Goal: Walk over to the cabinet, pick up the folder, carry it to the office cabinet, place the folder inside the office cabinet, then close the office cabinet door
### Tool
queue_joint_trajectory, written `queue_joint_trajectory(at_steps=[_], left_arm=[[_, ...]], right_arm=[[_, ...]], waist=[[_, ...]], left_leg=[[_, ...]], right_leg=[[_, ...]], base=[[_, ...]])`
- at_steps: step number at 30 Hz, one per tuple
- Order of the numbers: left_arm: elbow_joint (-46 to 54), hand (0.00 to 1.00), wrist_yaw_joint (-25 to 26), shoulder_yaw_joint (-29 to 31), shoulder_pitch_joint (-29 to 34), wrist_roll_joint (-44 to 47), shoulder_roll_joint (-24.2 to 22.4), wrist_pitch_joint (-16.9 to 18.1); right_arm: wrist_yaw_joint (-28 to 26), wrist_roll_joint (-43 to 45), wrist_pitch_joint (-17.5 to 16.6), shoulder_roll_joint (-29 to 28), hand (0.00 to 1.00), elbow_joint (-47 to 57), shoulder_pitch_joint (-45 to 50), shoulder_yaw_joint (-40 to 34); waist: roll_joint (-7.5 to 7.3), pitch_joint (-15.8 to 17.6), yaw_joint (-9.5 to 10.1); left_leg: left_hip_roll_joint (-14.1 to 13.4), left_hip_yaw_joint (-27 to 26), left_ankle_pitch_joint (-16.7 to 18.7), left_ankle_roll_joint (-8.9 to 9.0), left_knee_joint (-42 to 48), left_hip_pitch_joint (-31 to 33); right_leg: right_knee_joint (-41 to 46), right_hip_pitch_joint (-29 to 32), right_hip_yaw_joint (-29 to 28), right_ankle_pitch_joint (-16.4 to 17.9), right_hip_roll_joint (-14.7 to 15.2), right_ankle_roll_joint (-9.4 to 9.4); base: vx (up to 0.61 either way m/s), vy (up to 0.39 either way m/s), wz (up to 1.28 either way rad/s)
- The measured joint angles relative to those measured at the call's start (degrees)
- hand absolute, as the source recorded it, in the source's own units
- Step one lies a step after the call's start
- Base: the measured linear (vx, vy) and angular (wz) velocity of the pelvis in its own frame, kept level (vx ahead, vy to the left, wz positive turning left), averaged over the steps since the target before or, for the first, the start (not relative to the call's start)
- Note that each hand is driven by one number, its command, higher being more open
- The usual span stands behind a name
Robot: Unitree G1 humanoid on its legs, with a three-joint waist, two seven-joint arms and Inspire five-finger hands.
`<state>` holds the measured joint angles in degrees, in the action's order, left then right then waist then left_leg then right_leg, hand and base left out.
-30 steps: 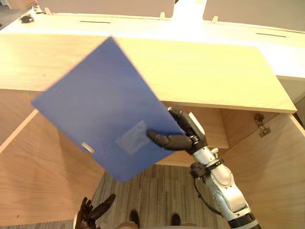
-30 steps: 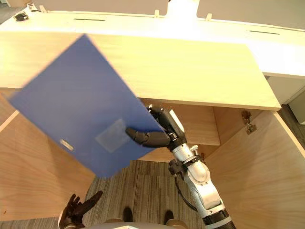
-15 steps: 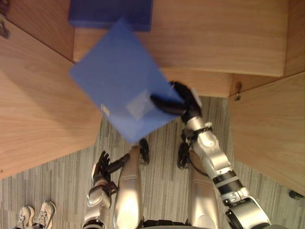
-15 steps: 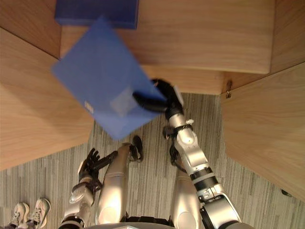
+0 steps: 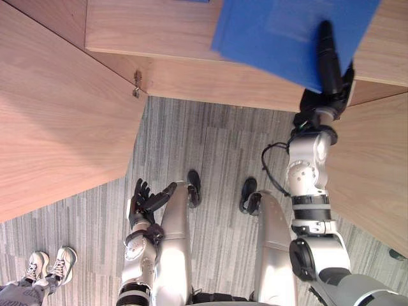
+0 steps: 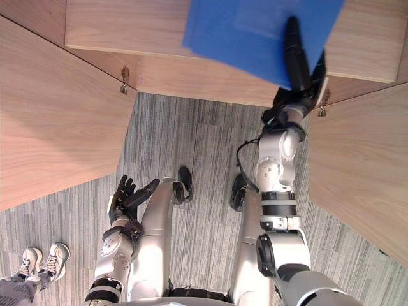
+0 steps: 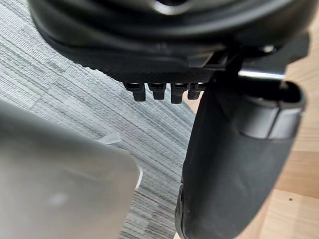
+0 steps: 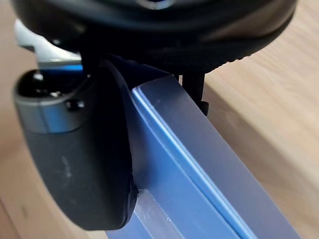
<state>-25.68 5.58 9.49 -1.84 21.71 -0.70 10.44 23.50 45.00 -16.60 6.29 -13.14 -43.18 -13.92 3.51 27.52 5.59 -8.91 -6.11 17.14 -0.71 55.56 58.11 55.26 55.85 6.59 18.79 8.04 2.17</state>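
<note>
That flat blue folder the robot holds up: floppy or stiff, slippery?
Probably stiff: the flat blue folder looks unbent though the right hand pinches only one edge. Likely light: that hand alone carries it, the left hand hanging open. Its smooth face might slip.

Eye views look down, sharing the floor (image 5: 210, 146); wrist views sit close.

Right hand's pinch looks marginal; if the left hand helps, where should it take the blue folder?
Probably the free near left corner of the folder, from the left and below: it is a thin board held near level, and the right hand pinches its near right corner. The left hand hangs open, low.
</note>
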Motion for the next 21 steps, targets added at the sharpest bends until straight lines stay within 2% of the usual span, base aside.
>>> queue_joint_trajectory(at_steps=[1, 2, 7, 10, 13, 15, 21], left_arm=[[0.82, 1.0, 0.67, -0.01, 0.0, 0.38, -0.5, 0.02], [1.26, 1.0, 0.93, -0.11, 0.0, 0.54, -0.78, 0.02], [3.45, 1.0, 2.95, -2.71, 0.0, 0.82, -1.59, 0.07], [3.94, 1.0, 3.28, -3.73, 0.0, 0.88, -1.81, 0.14], [4.39, 1.0, 3.23, -4.6, 0.01, 1.55, -2.33, 0.45], [4.24, 1.0, 3.2, -4.55, 0.01, 1.98, -2.45, 0.57], [2.97, 1.0, 3.14, -4.29, 0.01, 3.04, -2.22, 1.12]], right_arm=[[1.37, 0.86, -0.68, -0.37, 0.0, -0.44, -1.62, -1.79], [2.41, 1.28, -1.46, -0.53, 1.0, -1.06, -2.89, -2.91], [9.12, 3.2, -3.26, -0.77, 1.0, -3.37, -8.54, -9.07], [9.77, 3.29, -3.22, -0.36, 1.0, -5.46, -10.03, -9.03], [8.96, 3.31, -1.3, 3.0, 1.0, -7.83, -10.75, -4.1], [6.41, 3.29, 0.88, 3.91, 1.0, -9.34, -10.81, -1.17], [1.23, 2.61, 4.12, 6.35, 1.0, -12.49, -11.5, 7.97]], waist=[[0.02, -0.01, 0.03], [0.08, -0.05, 0.03], [0.25, -0.15, 0.18], [0.33, -0.15, 0.17], [0.4, -0.18, 0.07], [0.43, -0.18, -0.25], [0.44, -0.19, -0.61]], left_leg=[[0.02, -0.01, -0.06, 0.07, -0.28, 0.0], [0.06, -0.03, -0.11, 0.11, -0.47, -0.02], [0.81, 0.46, -1.39, 0.71, -2.73, -0.2], [0.86, 0.89, -1.88, 1.03, -3.62, -0.53], [0.78, 0.97, -2.32, 1.01, -4.49, -0.82], [0.53, 1.05, -2.33, 1.01, -4.61, -1.22], [0.03, 0.97, -2.34, 1.02, -5.12, -2.18]], right_leg=[[-0.29, -0.01, 0.05, -0.01, 0.01, -0.01], [-0.43, -0.02, 0.06, -0.01, 0.03, -0.01], [-1.65, -0.26, 0.92, -0.15, 0.55, -0.23], [-2.34, -0.84, 1.69, -0.23, 0.6, -0.37], [-3.04, -1.24, 2.14, -0.42, 0.58, -0.63], [-3.52, -1.89, 2.54, -0.49, 0.45, -0.72], [-4.79, -3.12, 2.7, -1.06, -0.12, -0.91]], base=[[0.0, -0.043, 0.01], [-0.01, -0.063, 0.01], [-0.01, -0.073, 0.1], [-0.01, -0.07, 0.08], [-0.01, -0.055, 0.03], [-0.02, -0.046, -0.01], [-0.02, -0.017, -0.04]])
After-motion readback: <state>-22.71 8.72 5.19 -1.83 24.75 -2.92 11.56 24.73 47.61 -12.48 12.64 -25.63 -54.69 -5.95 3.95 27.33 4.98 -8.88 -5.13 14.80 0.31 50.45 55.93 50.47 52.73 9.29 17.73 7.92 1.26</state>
